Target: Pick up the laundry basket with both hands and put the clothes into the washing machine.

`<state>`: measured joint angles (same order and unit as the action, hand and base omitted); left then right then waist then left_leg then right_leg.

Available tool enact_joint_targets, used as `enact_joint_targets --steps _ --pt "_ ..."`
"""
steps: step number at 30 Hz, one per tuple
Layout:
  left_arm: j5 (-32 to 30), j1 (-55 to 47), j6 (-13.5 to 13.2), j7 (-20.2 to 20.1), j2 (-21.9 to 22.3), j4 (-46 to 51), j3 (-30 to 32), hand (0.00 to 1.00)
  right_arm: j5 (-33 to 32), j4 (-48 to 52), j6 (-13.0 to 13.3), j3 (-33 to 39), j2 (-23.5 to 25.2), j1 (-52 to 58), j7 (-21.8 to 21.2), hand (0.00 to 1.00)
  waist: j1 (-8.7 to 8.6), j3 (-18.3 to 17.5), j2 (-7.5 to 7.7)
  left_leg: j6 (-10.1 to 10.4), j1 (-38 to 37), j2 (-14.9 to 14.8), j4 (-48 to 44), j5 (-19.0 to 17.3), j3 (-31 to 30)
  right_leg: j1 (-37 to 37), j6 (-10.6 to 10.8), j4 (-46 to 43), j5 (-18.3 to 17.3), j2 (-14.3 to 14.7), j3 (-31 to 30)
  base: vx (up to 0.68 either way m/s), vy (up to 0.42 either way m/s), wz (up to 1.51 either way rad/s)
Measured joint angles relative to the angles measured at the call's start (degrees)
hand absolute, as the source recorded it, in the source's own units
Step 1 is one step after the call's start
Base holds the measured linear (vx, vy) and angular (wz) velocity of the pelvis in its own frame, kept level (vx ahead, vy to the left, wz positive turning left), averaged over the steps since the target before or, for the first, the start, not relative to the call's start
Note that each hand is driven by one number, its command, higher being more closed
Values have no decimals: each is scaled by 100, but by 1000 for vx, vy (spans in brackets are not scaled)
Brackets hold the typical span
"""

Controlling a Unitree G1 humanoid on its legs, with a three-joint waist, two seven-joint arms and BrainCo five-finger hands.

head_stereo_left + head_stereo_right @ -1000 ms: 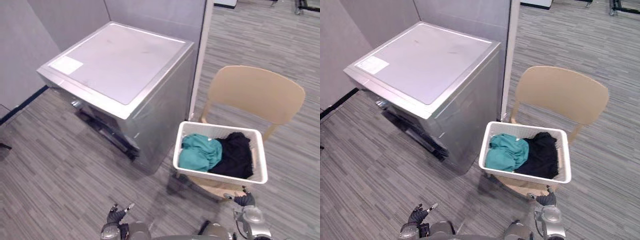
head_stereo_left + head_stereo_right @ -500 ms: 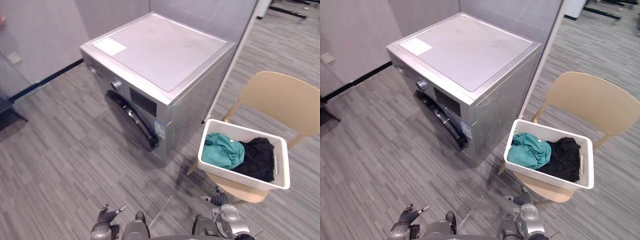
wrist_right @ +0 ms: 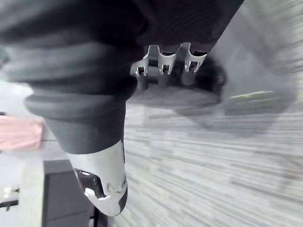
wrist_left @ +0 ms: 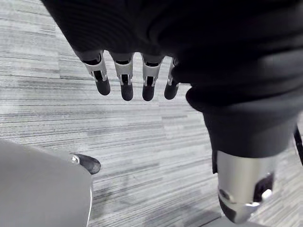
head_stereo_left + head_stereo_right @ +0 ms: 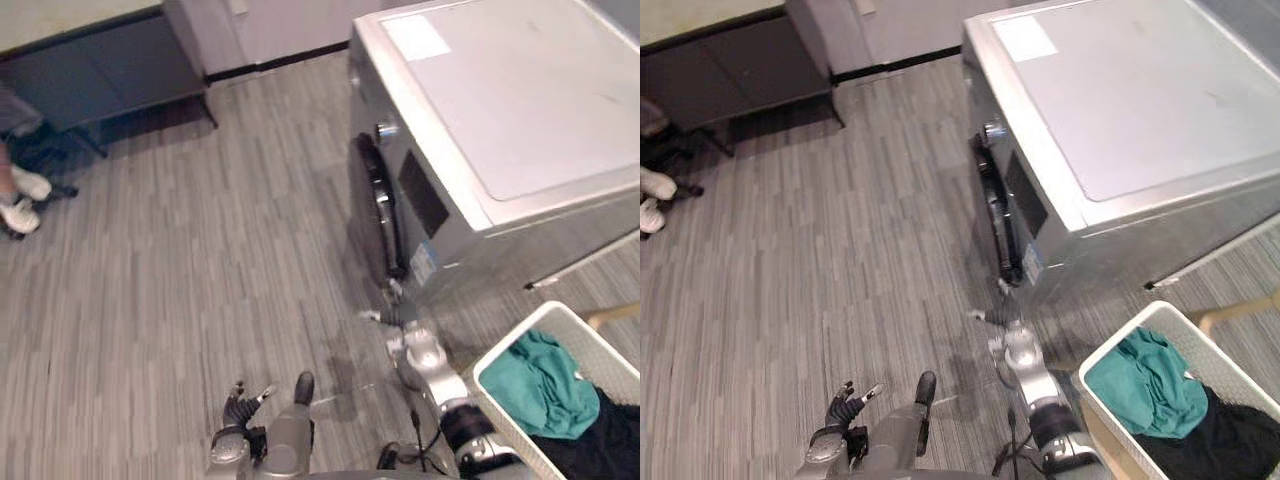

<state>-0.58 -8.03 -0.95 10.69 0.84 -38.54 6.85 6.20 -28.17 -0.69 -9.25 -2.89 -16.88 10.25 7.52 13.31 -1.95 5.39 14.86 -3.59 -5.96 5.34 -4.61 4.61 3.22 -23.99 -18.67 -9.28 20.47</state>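
The washing machine (image 5: 520, 110) stands at the upper right, its door (image 5: 385, 205) facing left onto the open floor (image 5: 200, 270). The laundry basket (image 5: 510, 338) sits in front of the machine at the lower right, with clothes (image 5: 545, 385) inside it and part of a chair (image 5: 612, 317) just behind it. The right robot hand (image 5: 405, 335) is at the near lower edge of the machine's door, left of the basket. The left robot hand (image 5: 240, 405) hangs over the floor, well left of the basket. A low bench (image 5: 100, 55) stands far left at the back, with a person's shoes (image 5: 22, 200) before it.
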Motion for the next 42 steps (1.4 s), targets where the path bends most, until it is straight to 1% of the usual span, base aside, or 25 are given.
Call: enact_joint_targets --steps 1,3,6,8,10,13,15,17,18,21,23,24,27,28,29,30,31,32,33,35,36,38,39,41,42 --pt "3 6 -15 14 15 3 -1 0 0 73 20 7 -27 -107 28 0 -1 22 -10 37 72 0 2 25 -5 86 -18 -55 -13 -8 9 -68 9 15" --pt "59 31 -20 84 73 191 2 0 4 390 22 162 -155 -480 272 0 8 259 -17 3 309 42 0 167 -8 332 -47 -287 -50 -81 105 -94 18 19" --pt "109 69 -50 153 100 367 -32 0 -3 617 9 541 -335 -662 610 0 9 405 8 -30 529 116 -1 209 -18 598 -36 -558 -206 -197 186 -105 26 28" --pt "119 140 -58 228 109 428 -67 0 -11 729 0 809 -604 -823 887 0 40 507 -3 2 751 171 -1 231 -63 892 -41 -843 -338 -304 244 -111 19 24" --pt "160 278 -60 292 101 432 -93 0 -95 727 -41 911 -785 -1043 998 0 75 663 16 7 888 171 4 320 -66 1094 -39 -997 -362 -329 229 -142 10 4" --pt "280 461 -61 330 78 432 -237 0 -267 582 -68 914 -903 -1357 1014 0 96 717 25 1 1148 194 26 442 -65 1455 -34 -1221 -463 -393 186 -138 -14 1" --pt "348 555 -63 331 77 432 -269 0 -577 296 -95 870 -901 -1612 955 0 99 732 27 -19 1238 188 163 576 -71 1659 -40 -1316 -470 -397 158 -114 -51 -3" --pt "412 737 -81 328 64 434 -305 0 -853 -205 -116 812 -892 -2032 885 0 114 876 21 -42 1322 187 231 625 -132 1804 -42 -1426 -472 -406 158 -114 -67 3" --pt "456 778 -90 328 53 433 -334 0 -934 -310 -131 777 -892 -2132 836 0 118 884 19 -57 1380 184 239 636 -149 1869 -43 -1443 -472 -400 159 -108 -66 7" --pt "539 997 -108 315 -31 437 -496 0 -1333 -487 -6 754 -940 -2491 941 0 105 941 38 -53 1574 167 404 793 -228 2153 -50 -1515 -466 -392 148 -53 -62 3" --pt "582 1134 -150 311 -67 467 -587 0 -1481 -770 -42 683 -1085 -2804 930 0 117 943 36 -25 1697 163 401 832 -278 2275 -59 -1547 -460 -383 155 -35 -77 3" --pt "614 1195 -193 307 -99 581 -669 0 -1533 -969 -106 582 -1142 -3084 847 0 146 952 22 27 1802 158 402 869 -334 2369 -60 -1572 -460 -372 177 -18 -74 9" --pt "679 1316 -230 307 -101 765 -709 0 -1748 -992 -108 461 -1141 -3486 856 0 274 974 -17 87 2051 145 400 938 -504 2530 -65 -1581 -459 -337 317 9 -87 21" --pt "686 1383 -232 306 -103 803 -757 0 -1813 -996 -107 387 -1167 -3691 838 0 337 1001 -62 130 2148 157 399 973 -618 2568 -67 -1585 -461 -324 404 43 -97 35" --pt "721 1391 -237 306 -105 877 -802 0 -1883 -984 -115 360 -1157 -3869 920 0 376 1023 -97 145 2215 164 400 996 -701 2581 -71 -1583 -464 -317 473 66 -115 47" --pt "723 1400 -270 307 -106 887 -839 0 -2005 -1080 -124 317 -1137 -4060 946 0 455 1028 -105 163 2277 181 401 1009 -817 2580 -84 -1577 -473 -295 531 61 -94 39" --pt "723 1405 -275 303 -108 889 -869 0 -2040 -1145 -122 234 -1158 -4172 934 0 496 1033 -114 169 2292 189 402 1013 -860 2575 -98 -1577 -482 -293 558 60 -93 40" --pt "718 1421 -279 293 -97 896 -918 0 -2153 -1160 -113 122 -1164 -4445 907 0 597 1050 -148 202 2333 210 404 1034 -968 2566 -126 -1580 -512 -285 618 41 -74 30" --pt "718 1425 -280 288 -88 900 -927 0 -2185 -1160 -106 71 -1145 -4631 904 0 643 1062 -172 214 2356 222 406 1042 -1011 2563 -126 -1586 -535 -284 651 42 -113 38" --pt "715 1426 -279 268 -80 902 -990 0 -2316 -1200 -58 -210 -1054 -5316 976 0 797 1120 -284 245 2404 259 411 1062 -1191 2513 -129 -1603 -611 -288 805 26 -102 43" --pt "710 1429 -276 245 -85 901 -1025 0 -2378 -1205 15 -314 -1047 -5572 966 0 907 1133 -310 266 2404 290 442 1076 -1287 2465 -139 -1609 -676 -292 886 15 -73 43" --pt "703 1430 -275 200 -96 925 -1087 0 -2405 -1202 64 -522 -1050 -5974 959 0 1022 1133 -312 334 2412 323 533 1122 -1436 2450 -153 -1668 -736 -296 968 21 -97 53" --pt "698 1436 -276 185 -92 969 -1148 0 -2416 -1202 115 -533 -1070 -6240 951 0 1056 1132 -313 357 2448 382 548 1138 -1575 2441 -147 -1721 -824 -315 991 21 -98 62" --pt "701 1439 -281 185 -66 987 -1233 0 -2475 -1202 232 -530 -1074 -6523 963 0 1082 1132 -312 389 2465 412 595 1164 -1727 2431 -153 -1810 -859 -375 1036 20 -97 59" --pt "703 1445 -280 185 -58 986 -1296 0 -2553 -1199 266 -527 -1116 -6625 972 0 1078 1132 -312 390 2465 451 608 1164 -1774 2418 -109 -1818 -909 -379 1028 17 -87 50"
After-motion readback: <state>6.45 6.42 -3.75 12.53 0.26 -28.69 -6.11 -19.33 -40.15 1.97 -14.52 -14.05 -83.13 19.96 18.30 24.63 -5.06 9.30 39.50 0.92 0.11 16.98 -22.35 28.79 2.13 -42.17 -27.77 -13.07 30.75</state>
